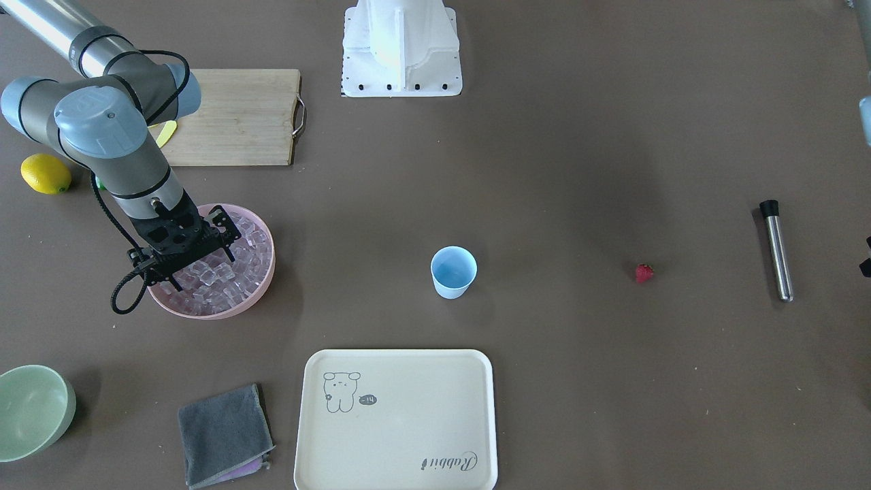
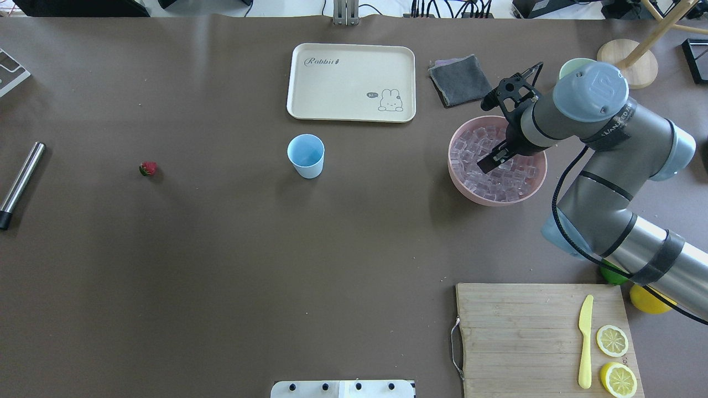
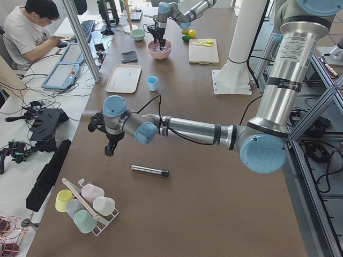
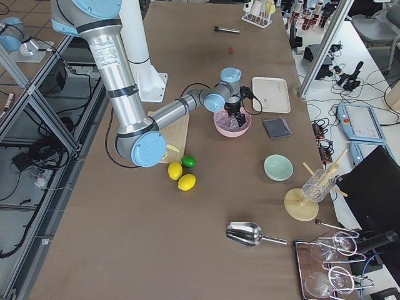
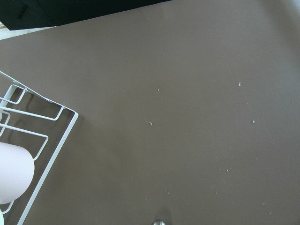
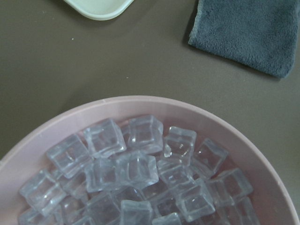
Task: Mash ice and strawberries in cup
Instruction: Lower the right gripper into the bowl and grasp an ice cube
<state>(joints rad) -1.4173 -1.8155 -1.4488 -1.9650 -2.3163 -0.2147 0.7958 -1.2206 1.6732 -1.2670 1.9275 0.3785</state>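
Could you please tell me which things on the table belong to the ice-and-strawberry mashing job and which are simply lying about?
For the job: ice, in the pink bowl; strawberry; light-blue cup; probably the metal rod, as a masher.

Lying about: tray; grey cloth; green bowl; cutting board with yellow knife and lemon halves; whole lemon; lime; metal scoop.

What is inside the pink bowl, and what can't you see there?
The pink bowl holds many clear ice cubes. The right gripper hangs over them, covering some; the bowl's bottom is hidden beneath the ice.
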